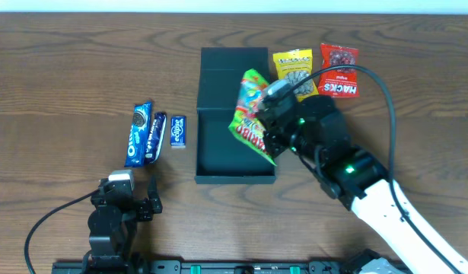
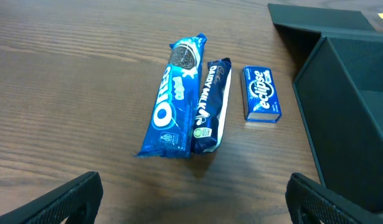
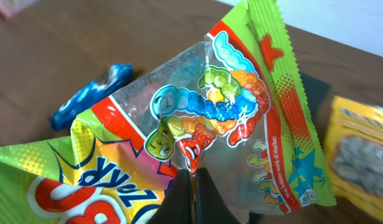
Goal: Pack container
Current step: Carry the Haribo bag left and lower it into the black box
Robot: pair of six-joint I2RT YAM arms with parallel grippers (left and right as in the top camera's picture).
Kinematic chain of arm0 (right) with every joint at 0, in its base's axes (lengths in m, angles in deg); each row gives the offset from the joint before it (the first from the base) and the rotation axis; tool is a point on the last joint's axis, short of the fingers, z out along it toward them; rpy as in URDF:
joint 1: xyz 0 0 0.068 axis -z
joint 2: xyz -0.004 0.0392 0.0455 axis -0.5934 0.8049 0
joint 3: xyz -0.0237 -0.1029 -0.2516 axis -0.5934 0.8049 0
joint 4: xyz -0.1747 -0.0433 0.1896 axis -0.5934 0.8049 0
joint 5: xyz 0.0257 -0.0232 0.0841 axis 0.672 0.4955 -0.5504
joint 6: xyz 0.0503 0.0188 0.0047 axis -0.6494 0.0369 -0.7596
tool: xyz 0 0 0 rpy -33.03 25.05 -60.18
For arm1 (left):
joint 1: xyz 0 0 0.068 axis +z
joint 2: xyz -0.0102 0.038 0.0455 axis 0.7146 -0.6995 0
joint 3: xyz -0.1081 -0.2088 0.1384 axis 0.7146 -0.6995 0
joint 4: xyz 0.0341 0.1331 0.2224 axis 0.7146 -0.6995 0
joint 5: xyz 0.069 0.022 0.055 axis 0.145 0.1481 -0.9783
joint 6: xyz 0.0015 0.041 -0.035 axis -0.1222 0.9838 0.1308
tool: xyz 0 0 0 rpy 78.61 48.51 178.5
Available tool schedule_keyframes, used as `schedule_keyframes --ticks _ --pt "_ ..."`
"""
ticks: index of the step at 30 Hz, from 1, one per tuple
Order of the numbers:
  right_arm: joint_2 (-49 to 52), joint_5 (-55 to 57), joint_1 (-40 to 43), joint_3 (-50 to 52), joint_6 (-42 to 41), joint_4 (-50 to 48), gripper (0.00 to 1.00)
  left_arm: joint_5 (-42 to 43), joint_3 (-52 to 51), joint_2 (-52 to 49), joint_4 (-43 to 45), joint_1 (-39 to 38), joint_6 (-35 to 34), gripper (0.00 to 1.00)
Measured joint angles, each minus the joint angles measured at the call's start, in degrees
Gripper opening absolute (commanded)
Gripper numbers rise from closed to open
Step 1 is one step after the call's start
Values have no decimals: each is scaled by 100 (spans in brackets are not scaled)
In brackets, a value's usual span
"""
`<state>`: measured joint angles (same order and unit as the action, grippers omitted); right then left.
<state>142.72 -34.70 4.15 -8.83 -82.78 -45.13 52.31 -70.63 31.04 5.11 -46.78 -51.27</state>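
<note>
The right gripper, pinching the gummy-worm bag, hangs over the open container at the centre of the surface, toward its 3 o'clock wall. Next it likely needs lowering and releasing inside. The left gripper sits spread at 7 o'clock.

Stretched in from the near right, right gripper pinched tight on the lower edge of a gummy bag; folded low at the near left, left gripper spread wide, holding nothing.

Overhead faces down — left wrist low, sharing its Oreo pack; right wrist tight on candy bag
</note>
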Motion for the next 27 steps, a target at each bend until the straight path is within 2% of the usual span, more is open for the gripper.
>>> schedule_keyframes --ticks 9,21,22,23,24,26,27 --pt "750 15 -723 0 767 -164 1 0 0 0 2 0 -2 95" --pt "1556 881 -920 0 918 -505 1 0 0 0 2 0 -2 95" --pt "1589 894 -920 0 918 -509 8 0 0 0 2 0 0 95" --pt "1611 901 -920 0 911 -516 44 0 0 0 0 0 -2 95" --pt "1626 911 -920 0 907 -535 68 0 0 0 0 0 -2 95" --pt "1631 920 -920 -13 931 -649 93 0 0 0 2 0 -2 95" --pt "1626 922 -920 -28 918 -713 99 0 0 0 2 0 -2 95"
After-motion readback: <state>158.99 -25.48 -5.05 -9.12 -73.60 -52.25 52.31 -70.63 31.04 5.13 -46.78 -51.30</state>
